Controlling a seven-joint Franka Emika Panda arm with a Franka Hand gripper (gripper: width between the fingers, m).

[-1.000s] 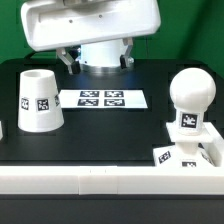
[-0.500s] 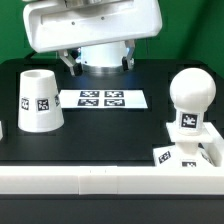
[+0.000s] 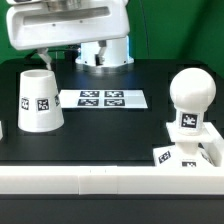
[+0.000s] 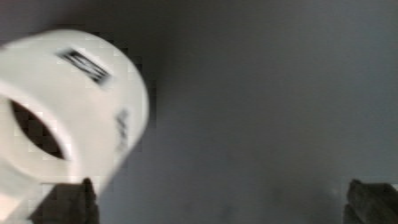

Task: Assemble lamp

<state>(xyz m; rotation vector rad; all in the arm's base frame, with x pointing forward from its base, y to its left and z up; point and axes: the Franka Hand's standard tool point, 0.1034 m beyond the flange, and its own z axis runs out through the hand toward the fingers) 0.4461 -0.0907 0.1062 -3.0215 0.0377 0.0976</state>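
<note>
Lamp's tapered white plastic shade (image 4: 71,115) sits beside my gripper (image 4: 222,205), whose fingers are spread wide, empty, seemingly lining up to grasp its rim.

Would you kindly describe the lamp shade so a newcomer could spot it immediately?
Start at the marker board lying flat on the black table. Toward the exterior view's left stands the shade, a tapered white cup, mouth down, unlike the round bulb on the base.

White shade (image 3: 38,100), bulb (image 3: 190,95) and base (image 3: 190,152) bear black-and-white tags.
</note>
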